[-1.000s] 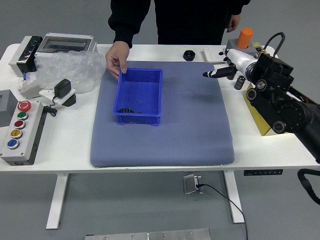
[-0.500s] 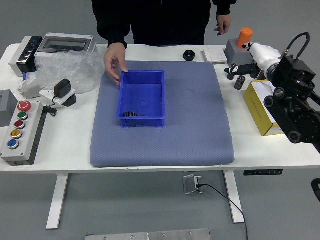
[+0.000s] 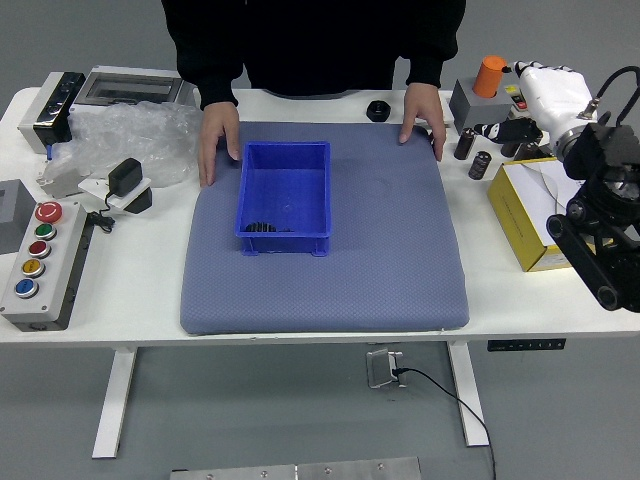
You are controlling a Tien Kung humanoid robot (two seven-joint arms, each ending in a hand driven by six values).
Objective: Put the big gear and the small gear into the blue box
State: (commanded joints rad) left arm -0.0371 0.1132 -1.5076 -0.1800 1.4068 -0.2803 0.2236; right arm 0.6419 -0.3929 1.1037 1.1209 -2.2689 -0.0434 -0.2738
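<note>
Black fingers (image 3: 515, 130): apart, holding nothing, on your right hand (image 3: 550, 105).
Right arm (image 3: 606, 215): farther toward the right side than a moment ago, its hand now beyond the yellow carton (image 3: 516, 238).
Blue box (image 3: 285, 190): upright on the blue-grey mat (image 3: 390, 270), shifted slightly rightward and nearer you since the earliest view.
Dark toothed piece (image 3: 260, 228): inside the box, near-left corner; likely one of your gears.
Flat dark piece: beside it, low against the near wall; you can't tell from here whether it is the second gear.
Person's hands: one (image 3: 218, 141) has let go of the box and rests on the mat beside it; the other (image 3: 425, 117) has come down at the mat's far edge.
Black round part (image 3: 378, 111): on the white counter (image 3: 130, 280) beyond the mat, unmoved.
Your read: placing looks finished or nearly so; confirm both gears before ending, and keep clear of the person's hands.
</note>
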